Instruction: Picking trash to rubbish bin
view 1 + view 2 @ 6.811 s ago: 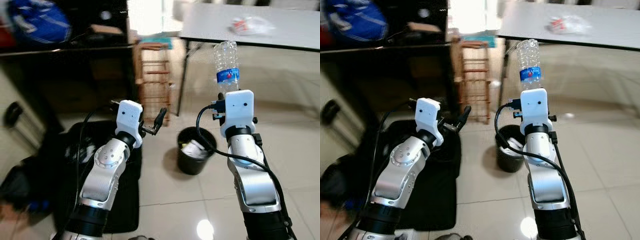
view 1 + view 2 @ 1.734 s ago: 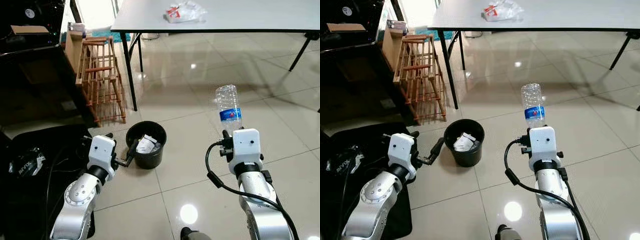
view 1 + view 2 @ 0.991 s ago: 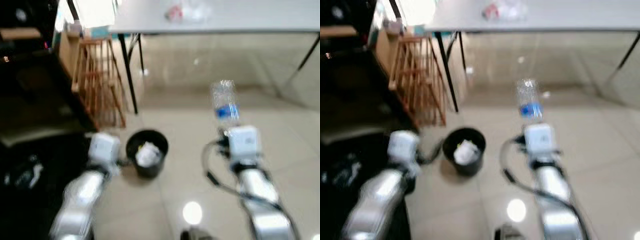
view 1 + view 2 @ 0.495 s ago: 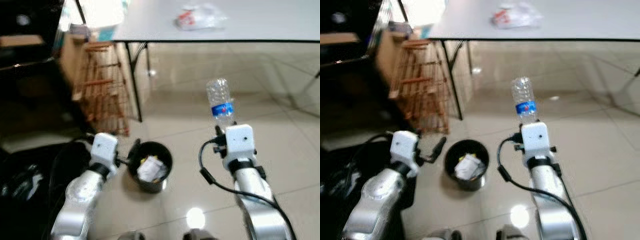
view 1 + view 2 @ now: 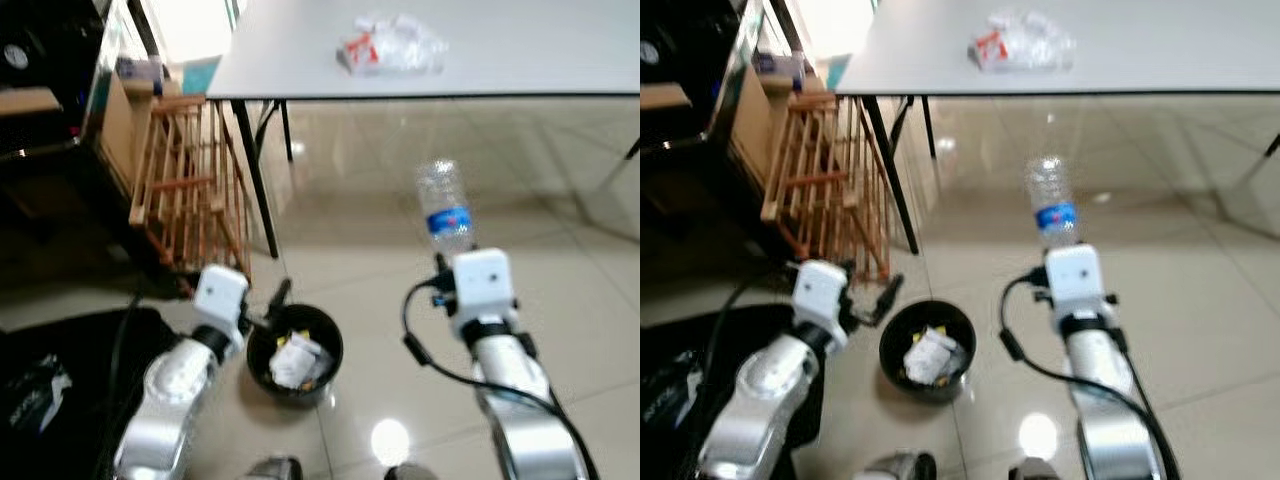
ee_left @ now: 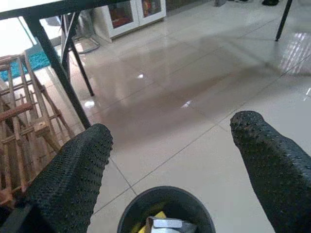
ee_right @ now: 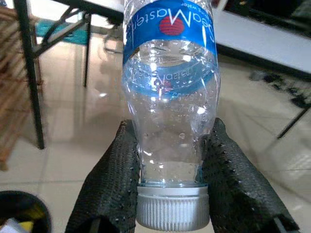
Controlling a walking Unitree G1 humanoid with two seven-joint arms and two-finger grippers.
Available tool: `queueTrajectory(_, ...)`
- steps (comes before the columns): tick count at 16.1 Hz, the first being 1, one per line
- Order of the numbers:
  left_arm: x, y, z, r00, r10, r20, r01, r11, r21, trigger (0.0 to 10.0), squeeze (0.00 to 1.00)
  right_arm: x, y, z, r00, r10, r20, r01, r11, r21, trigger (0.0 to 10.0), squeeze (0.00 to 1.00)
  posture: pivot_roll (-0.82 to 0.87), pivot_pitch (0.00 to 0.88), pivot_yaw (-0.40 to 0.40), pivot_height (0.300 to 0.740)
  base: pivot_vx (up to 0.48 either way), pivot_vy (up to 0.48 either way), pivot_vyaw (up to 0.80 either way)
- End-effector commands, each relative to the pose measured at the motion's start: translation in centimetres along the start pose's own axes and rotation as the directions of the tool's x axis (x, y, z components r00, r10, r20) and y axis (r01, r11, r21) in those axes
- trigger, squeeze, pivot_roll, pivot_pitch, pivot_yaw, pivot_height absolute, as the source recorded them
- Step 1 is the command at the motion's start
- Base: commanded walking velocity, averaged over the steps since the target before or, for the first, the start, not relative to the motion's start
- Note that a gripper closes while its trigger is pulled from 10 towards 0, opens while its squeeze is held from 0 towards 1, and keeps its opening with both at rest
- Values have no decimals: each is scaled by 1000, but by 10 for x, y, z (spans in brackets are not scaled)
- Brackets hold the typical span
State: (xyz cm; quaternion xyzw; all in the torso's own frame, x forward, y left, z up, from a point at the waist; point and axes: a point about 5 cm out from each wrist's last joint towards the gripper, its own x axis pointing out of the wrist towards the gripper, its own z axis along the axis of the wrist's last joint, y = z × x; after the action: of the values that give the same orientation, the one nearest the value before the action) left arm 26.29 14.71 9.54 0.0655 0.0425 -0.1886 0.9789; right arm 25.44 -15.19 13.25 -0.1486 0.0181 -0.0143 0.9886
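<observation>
The right gripper (image 7: pixel 169 182) was clamped on the neck of a clear plastic bottle (image 5: pixel 446 213), its two black fingers (image 7: pixel 111 179) pressing just above the white cap (image 7: pixel 172 206). The bottle was held upside down, cap toward the wrist and base pointing up and away, with a blue label (image 7: pixel 169 26) around its body. In the head views the bottle stood above the white wrist housing of the right arm (image 5: pixel 1087 330), over bare tiled floor (image 5: pixel 580 300) and to the right of the bin (image 5: pixel 295 354), well apart from it. The bin was a round black bucket on the floor, holding crumpled white paper (image 5: pixel 928 354) and a bit of yellow. The left gripper (image 6: pixel 175 167) hung with its fingers spread wide and nothing between them, well above the bin's far-left rim; in the left wrist view the bin's rim (image 6: pixel 165 191) showed between the two studded pads (image 6: pixel 73 167). Beyond the bin stood a wooden rack (image 5: pixel 830 185) beside the black legs of a grey table (image 5: pixel 560 55). On the tabletop lay a crumpled clear plastic bag (image 5: pixel 392 45) with a red and white patch. A black bag (image 5: pixel 50 390) lay on the floor by the left arm (image 5: pixel 170 385), and dark shelving (image 5: pixel 680 90) stood at the far left.
</observation>
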Motion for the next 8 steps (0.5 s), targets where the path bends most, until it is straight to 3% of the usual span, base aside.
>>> queueTrajectory(1, -3, 5, -1, 1000, 16, -4, -16, 1000, 22, 10000, 0, 0, 4, 2, 1000, 14, 8, -14, 1000, 2, 10000, 0, -2, 147, 49, 740, 480, 0, 0)
queueTrajectory(2, -3, 5, -1, 1000, 18, -4, -18, 1000, 18, 10000, 0, 0, 4, 2, 1000, 14, 9, -14, 1000, 1, 10000, 0, -2, 147, 49, 740, 364, 0, 0)
queueTrajectory(8, 0, 4, -1, 1000, 18, -9, -18, 1000, 7, 10000, 0, 3, 7, 4, 1000, 22, 18, -22, 1000, -1, 10000, 0, 1, 136, 52, 740, 0, 0, 0)
